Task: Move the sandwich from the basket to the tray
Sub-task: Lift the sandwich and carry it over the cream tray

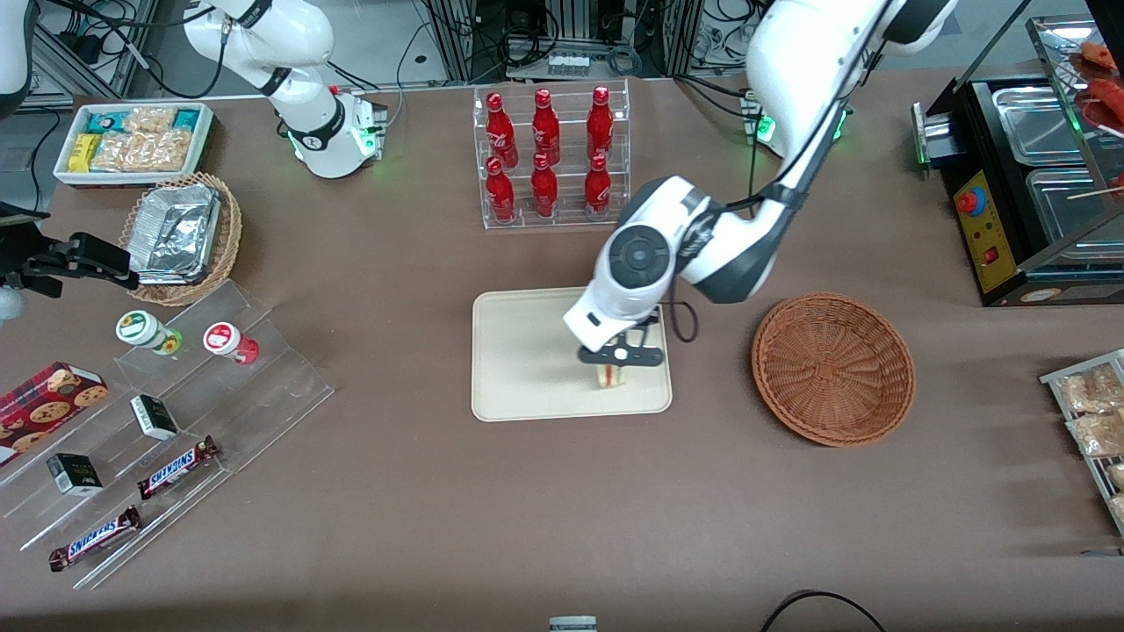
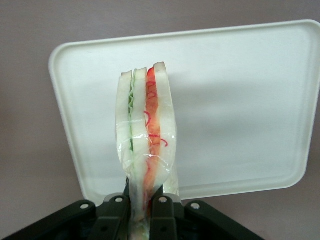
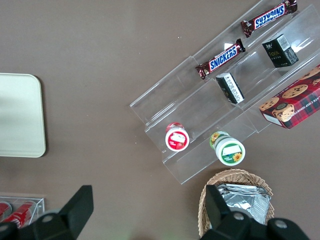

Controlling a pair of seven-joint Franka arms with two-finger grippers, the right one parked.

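My left gripper (image 1: 617, 362) is shut on the sandwich (image 1: 609, 376), a plastic-wrapped wedge of pale bread with green and red filling (image 2: 146, 130), and holds it over the cream-beige tray (image 1: 527, 355), at the tray's end toward the basket. In the left wrist view the black fingers (image 2: 165, 210) pinch the sandwich's lower end, with the tray (image 2: 240, 100) below it. I cannot tell whether the sandwich touches the tray. The reddish-brown wicker basket (image 1: 832, 367) is empty and stands beside the tray, toward the working arm's end of the table.
A clear rack of red bottles (image 1: 551, 156) stands farther from the front camera than the tray. Clear shelves with snack bars, jars and boxes (image 1: 176, 421), a foil-filled tan basket (image 1: 180, 235) and a white snack bin (image 1: 133, 140) lie toward the parked arm's end. A food warmer (image 1: 1036, 175) stands at the working arm's end.
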